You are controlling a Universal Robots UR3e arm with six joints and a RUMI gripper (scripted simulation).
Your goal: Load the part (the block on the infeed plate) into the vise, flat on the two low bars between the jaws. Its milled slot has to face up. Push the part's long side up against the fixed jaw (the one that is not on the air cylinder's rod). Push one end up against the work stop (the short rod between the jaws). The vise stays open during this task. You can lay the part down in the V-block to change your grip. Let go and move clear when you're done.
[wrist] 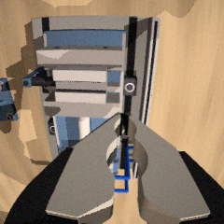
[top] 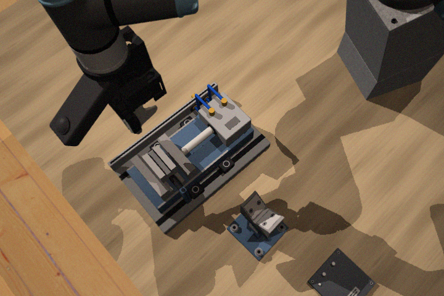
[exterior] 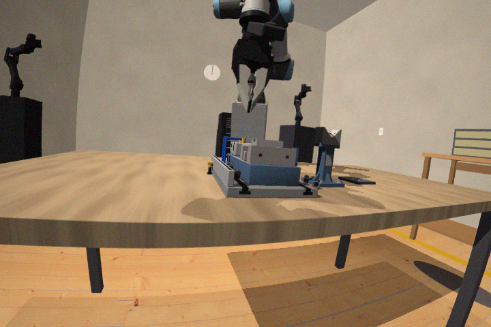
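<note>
Wrist view: tapered flat-grey gripper [top: 135, 131] [exterior: 249, 111] [wrist: 122, 114], tips together, above smooth pale bars [top: 159, 163] [wrist: 80, 76].

We see a wood-grained tabletop [top: 309, 38] [exterior: 138, 193] [wrist: 191, 70], matt plaster-like walls [exterior: 157, 96], knotty wooden floorboards [top: 37, 223] [exterior: 168, 277], and smooth, metal-looking gripper fingers [exterior: 260, 82].

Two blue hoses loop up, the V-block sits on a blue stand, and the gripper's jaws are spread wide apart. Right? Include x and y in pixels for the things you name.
Not the last bit: the gripper's [top: 135, 131] [exterior: 249, 110] [wrist: 124, 117] jaws are shut, tips together, as the wrist view shows. The two blue hoses [top: 204, 101] [exterior: 224, 150] [wrist: 128, 174] and the V-block [top: 256, 210] [exterior: 326, 136] on its blue stand [top: 252, 248] [exterior: 324, 169] [wrist: 6, 98] are right.
</note>
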